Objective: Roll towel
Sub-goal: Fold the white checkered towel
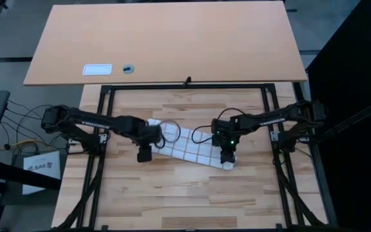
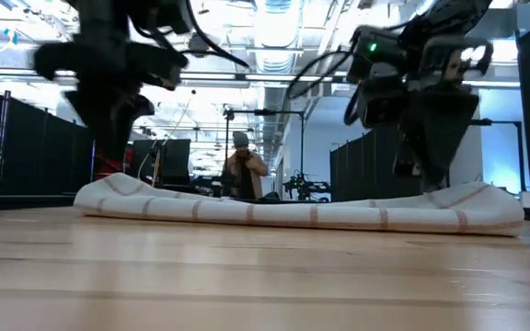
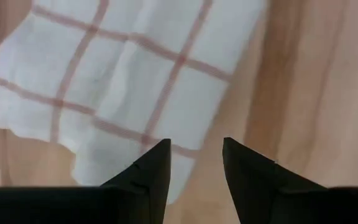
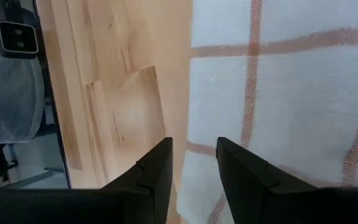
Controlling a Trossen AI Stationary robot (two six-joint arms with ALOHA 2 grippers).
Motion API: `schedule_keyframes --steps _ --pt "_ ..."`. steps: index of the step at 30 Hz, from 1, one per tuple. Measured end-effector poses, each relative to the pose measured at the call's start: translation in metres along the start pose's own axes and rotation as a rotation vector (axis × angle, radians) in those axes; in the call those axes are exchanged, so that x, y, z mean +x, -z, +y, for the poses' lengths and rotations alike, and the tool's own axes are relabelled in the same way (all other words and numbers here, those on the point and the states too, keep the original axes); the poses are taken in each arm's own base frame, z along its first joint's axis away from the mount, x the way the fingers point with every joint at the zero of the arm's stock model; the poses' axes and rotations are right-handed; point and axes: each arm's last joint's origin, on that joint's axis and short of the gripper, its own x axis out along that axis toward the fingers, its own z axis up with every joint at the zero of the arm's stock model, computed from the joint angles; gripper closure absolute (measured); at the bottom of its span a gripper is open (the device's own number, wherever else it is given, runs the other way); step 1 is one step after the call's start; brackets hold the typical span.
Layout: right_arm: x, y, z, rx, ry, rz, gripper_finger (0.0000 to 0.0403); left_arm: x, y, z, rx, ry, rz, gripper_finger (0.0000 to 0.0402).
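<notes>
Towel (image 1: 189, 150) lies flat on the table (image 1: 172, 200) (folded into a strip); left gripper (image 3: 194, 155) and right gripper (image 4: 192, 152) hover over opposite ends, fingers spread, pinching nothing.

surface: light wood-plank table (image 1: 172, 200) | on it: checked towel (image 1: 195, 153), folded long, lying flat

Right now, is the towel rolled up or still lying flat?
Flat, not rolled. The towel lies as a long low strip on the table; the low view shows only slightly raised ends, no coil.
</notes>
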Motion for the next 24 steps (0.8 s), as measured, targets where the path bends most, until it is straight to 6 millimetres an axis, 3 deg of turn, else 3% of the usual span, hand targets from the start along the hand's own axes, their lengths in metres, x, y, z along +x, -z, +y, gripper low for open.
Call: schedule_keyframes --steps 5,9,15,24 --pt "0.012 0.003 0.026 -0.093 0.041 0.013 0.029 0.011 0.007 -0.026 0.147 -0.064 -0.015 0.0273" --pt "0.02 0.008 0.03 -0.135 0.331 -0.022 0.029 0.028 0.008 -0.02 0.201 -0.212 -0.073 0.0273" --pt "0.019 0.005 0.027 -0.085 0.391 -0.071 0.029 0.048 0.022 -0.002 0.042 -0.187 -0.036 0.0274" --pt "0.026 0.019 0.017 -0.072 0.409 -0.021 0.029 0.058 0.033 -0.033 -0.095 -0.044 -0.08 0.0276"
